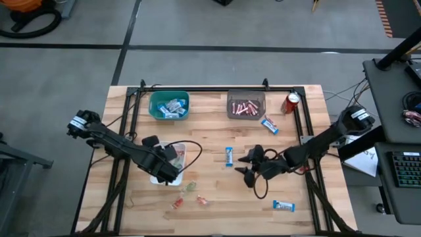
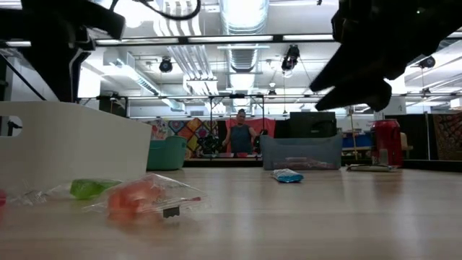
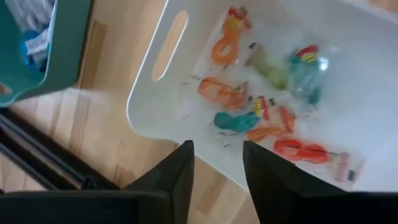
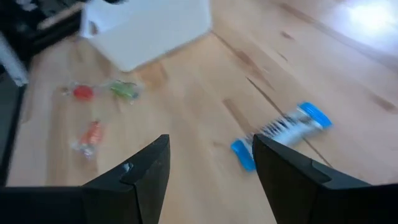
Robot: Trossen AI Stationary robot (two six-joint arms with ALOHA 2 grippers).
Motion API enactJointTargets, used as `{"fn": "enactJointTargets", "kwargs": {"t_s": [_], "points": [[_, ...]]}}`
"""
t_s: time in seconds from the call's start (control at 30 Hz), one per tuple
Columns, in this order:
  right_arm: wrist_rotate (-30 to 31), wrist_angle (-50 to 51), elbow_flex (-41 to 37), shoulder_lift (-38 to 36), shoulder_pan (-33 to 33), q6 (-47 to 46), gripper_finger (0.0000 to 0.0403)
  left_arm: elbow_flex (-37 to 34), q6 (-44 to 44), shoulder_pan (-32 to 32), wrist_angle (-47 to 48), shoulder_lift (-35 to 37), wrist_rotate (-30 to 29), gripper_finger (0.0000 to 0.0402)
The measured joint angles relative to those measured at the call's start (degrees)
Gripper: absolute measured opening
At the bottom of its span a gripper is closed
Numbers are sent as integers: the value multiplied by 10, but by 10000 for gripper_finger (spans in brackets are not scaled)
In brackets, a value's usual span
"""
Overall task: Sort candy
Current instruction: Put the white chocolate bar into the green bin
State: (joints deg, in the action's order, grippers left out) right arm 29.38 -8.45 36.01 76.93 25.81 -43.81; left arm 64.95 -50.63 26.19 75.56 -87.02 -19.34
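Note:
My left gripper (image 3: 217,171) stands open above the near rim of a white bin (image 1: 176,153) that holds several small wrapped pieces of candy (image 3: 261,109) in orange, green and red. Nothing is between its fingers. My right gripper (image 4: 208,168) is open at mid-table (image 1: 248,166), slanting down, with a blue-and-white mini bar (image 4: 280,132) lying flat on the wood just ahead of it (image 1: 229,156). Three small pieces (image 1: 189,196) lie on the table near the front, also in the right wrist view (image 4: 99,106) and the low view (image 2: 137,198).
At the back stand a teal bin (image 1: 170,105) with blue-and-white bars, a grey bin (image 1: 246,105) with pink sticks, and a red can (image 1: 292,102). More bars lie at back right (image 1: 269,125) and front right (image 1: 283,206). A person stands beyond the table (image 2: 239,136).

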Motion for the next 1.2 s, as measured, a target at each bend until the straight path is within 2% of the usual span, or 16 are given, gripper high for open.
{"fn": "enactJointTargets", "kwargs": {"t_s": [0.1,0.27,0.37,0.5,0.67,0.9,1.2], "points": [[-15,63,0,-28,-12,-34,219,19,29,0,-1,0,-10,126],[-30,163,0,-67,-44,-84,219,59,114,0,-38,0,-71,122],[-50,221,0,-82,-72,-104,219,70,210,0,-123,2,-97,117],[-94,284,0,-86,-118,-118,219,66,353,0,-266,7,-97,108],[-131,390,14,-86,-178,-119,219,49,458,0,-376,8,-97,97],[-128,542,44,-86,-253,-82,219,24,507,-1,-438,8,-97,87],[-128,579,43,-86,-365,12,219,-14,512,-2,-506,9,-97,86]]}}
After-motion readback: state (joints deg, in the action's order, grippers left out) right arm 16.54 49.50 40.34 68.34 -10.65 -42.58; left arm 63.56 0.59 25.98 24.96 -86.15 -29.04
